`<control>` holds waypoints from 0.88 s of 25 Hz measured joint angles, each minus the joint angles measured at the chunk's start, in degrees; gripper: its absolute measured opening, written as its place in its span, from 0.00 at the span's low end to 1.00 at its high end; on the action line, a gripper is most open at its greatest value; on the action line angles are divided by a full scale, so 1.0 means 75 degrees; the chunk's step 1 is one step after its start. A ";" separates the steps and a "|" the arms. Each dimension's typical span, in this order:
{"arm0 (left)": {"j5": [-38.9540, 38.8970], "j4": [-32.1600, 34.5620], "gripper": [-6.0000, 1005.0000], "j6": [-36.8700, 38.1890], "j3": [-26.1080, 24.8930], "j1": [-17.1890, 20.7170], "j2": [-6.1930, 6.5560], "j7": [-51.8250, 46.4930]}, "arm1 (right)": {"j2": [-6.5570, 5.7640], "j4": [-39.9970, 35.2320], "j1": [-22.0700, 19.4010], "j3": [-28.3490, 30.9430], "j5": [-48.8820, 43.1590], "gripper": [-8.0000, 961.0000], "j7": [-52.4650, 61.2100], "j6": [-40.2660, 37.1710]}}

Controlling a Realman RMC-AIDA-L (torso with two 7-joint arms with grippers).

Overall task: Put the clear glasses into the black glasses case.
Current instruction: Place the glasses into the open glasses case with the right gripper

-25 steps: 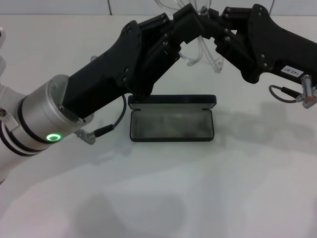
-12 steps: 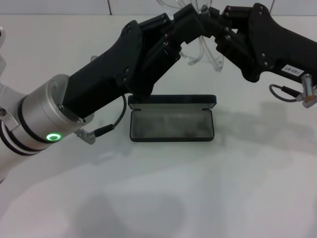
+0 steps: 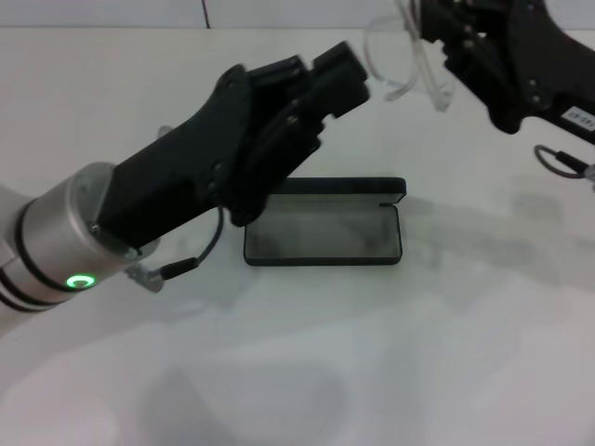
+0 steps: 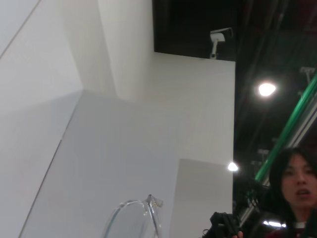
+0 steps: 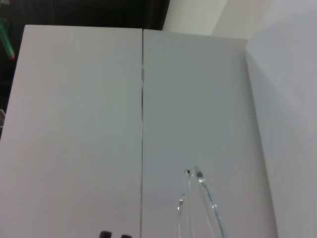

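From the head view, the left gripper (image 3: 339,70) reaches in from the left above the table (image 3: 307,372), its black fingers pointing up and right, near the clear glasses (image 3: 404,67) but apart from them; whether its fingers stand apart or together I cannot tell. Below it lies the black glasses case (image 3: 323,232), open, its grey lining facing up and its lid standing up on the far side. Further right, the right gripper (image 3: 429,23) is clamped on the clear glasses, which hang in the air above and beyond the case, well clear of the white tabletop.

The left wrist view adds what the head view lacks: one clear lens (image 4: 131,220) seen from below against white wall panels, a dark ceiling with lamps, a green beam, and a person (image 4: 296,191) at the edge. The right wrist view shows the thin clear arms of the glasses (image 5: 200,203) before a grey panelled wall with a vertical seam.
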 joint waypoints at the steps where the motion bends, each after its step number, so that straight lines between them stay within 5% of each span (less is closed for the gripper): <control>1: 0.0006 0.0002 0.11 0.0016 -0.0030 0.0061 0.0010 0.0011 | -0.0006 -0.0140 -0.0089 0.0027 0.0001 0.08 0.0010 -0.0003; 6: 0.0039 0.0024 0.11 0.0105 -0.0233 0.0568 0.0237 0.0093 | -0.0036 -0.1307 -0.0767 0.0045 -0.0054 0.08 0.0477 -0.0140; 15: 0.0340 -0.0037 0.11 0.0423 -0.0229 0.1666 0.1145 0.0706 | -0.0299 -0.6140 -0.2817 0.0301 -0.1755 0.08 0.2858 0.0227; 22: 0.0523 -0.0761 0.13 0.0421 -0.0229 0.1841 0.1405 0.1143 | -0.0195 -0.9106 -0.2962 0.0683 -0.4884 0.08 0.5323 0.0437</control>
